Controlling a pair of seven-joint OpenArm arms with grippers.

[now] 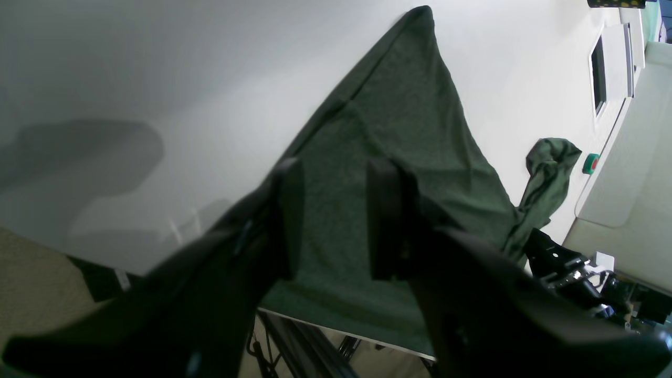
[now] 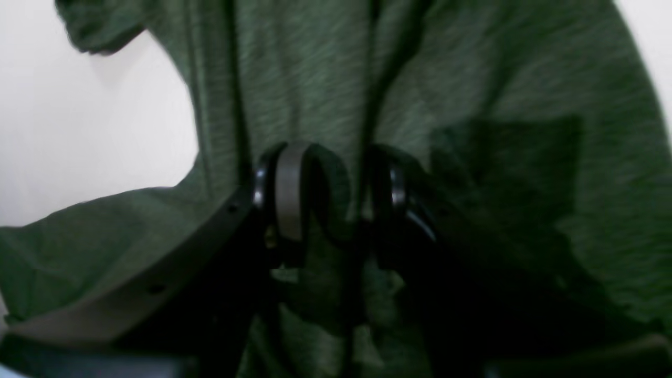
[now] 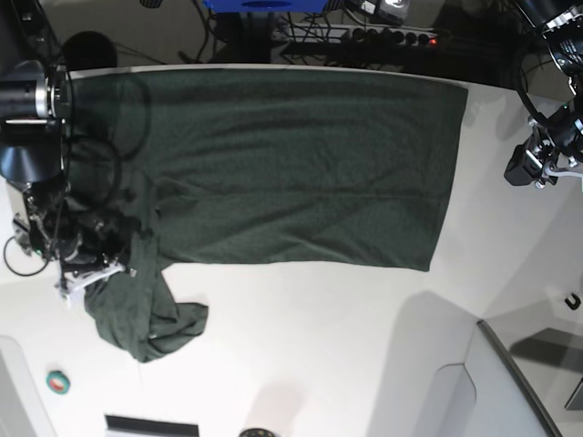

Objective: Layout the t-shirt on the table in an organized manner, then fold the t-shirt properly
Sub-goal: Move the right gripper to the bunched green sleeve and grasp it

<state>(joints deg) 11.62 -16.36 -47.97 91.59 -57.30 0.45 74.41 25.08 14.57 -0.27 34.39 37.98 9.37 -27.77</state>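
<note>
The dark green t-shirt (image 3: 291,164) lies spread lengthwise across the far half of the white table (image 3: 319,346). One sleeve is bunched in a heap (image 3: 146,319) at the near left. My right gripper (image 3: 114,259) sits at that bunched end. In the right wrist view its fingers (image 2: 338,199) stand apart, with a fold of the shirt (image 2: 472,79) between them. My left gripper (image 3: 536,168) hovers beyond the shirt's other end, off the cloth. Its fingers (image 1: 334,220) are open and hold nothing, with the shirt (image 1: 399,105) stretching away beyond them.
A small green and red round thing (image 3: 57,381) rests near the table's left corner. A grey angled panel (image 3: 510,382) stands at the near right corner. Cables and a power strip (image 3: 364,36) run behind the far edge, where the shirt hangs slightly over.
</note>
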